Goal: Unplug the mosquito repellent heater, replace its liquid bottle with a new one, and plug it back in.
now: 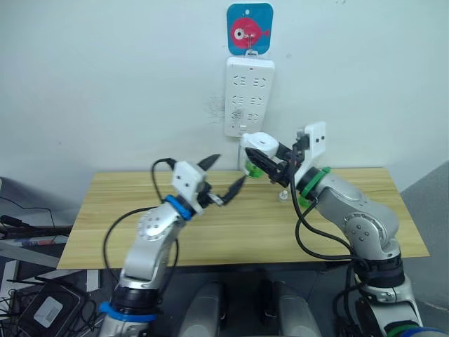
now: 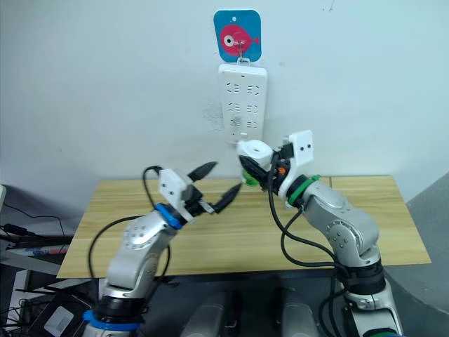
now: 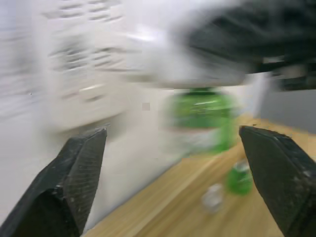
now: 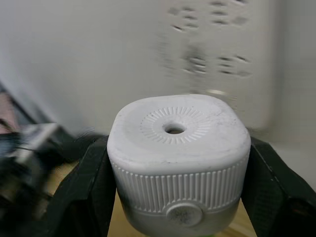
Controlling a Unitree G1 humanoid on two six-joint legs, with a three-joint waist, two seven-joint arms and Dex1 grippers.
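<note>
Heater point(image 4: 178, 160) is off the power strip point(image 1: 248, 95), clamped in right tool point(image 1: 275, 163) and held in the air just below the strip, green bottle point(image 3: 201, 120) still screwed in underneath, likely presented so the other arm can reach the bottle. Left tool point(image 1: 226, 179) spread wide, holding nothing, aimed at the bottle. Small green bottle point(image 3: 239, 177) and a clear cap point(image 3: 213, 195) stand on the bench point(image 1: 231, 225), probably the replacement
</note>
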